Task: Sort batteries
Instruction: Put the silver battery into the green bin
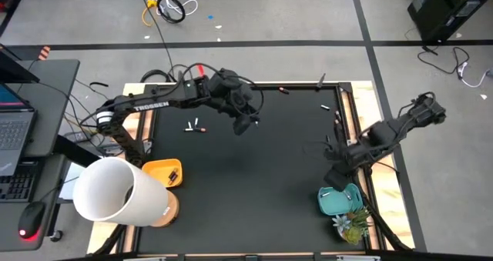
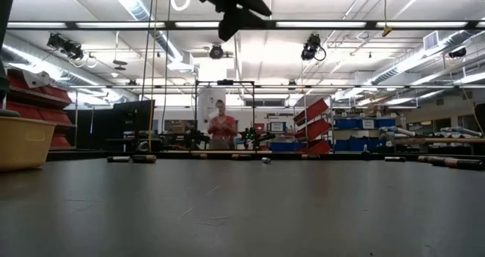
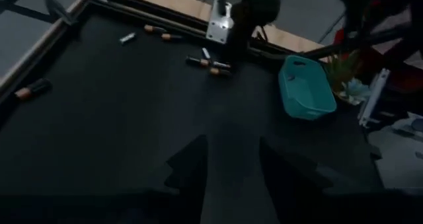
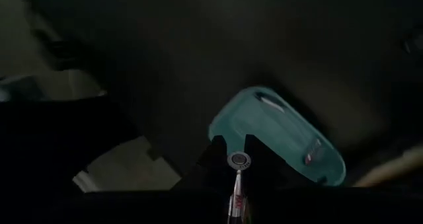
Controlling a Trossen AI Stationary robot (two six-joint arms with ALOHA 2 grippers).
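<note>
Several batteries lie loose on the black mat: a cluster to the left of my left gripper, and others along the far and right edges. My left gripper hovers above the mat's middle, open, with nothing between its fingers. My right gripper hangs over the near right corner, shut on a silver battery. It is just above the teal bin, which holds a few batteries. A yellow bin stands at the near left. My right gripper pinches the silver battery between its two fingertips, which point steeply down. The battery's round end shows between the fingertips, and its body runs back along the fingers. It is lifted clear, over the teal bin's rim.
A large white cylinder stands at the near left corner beside the yellow bin. A small plant sits next to the teal bin. Wooden edging frames the mat. The mat's middle is bare. A person stands far behind the table.
</note>
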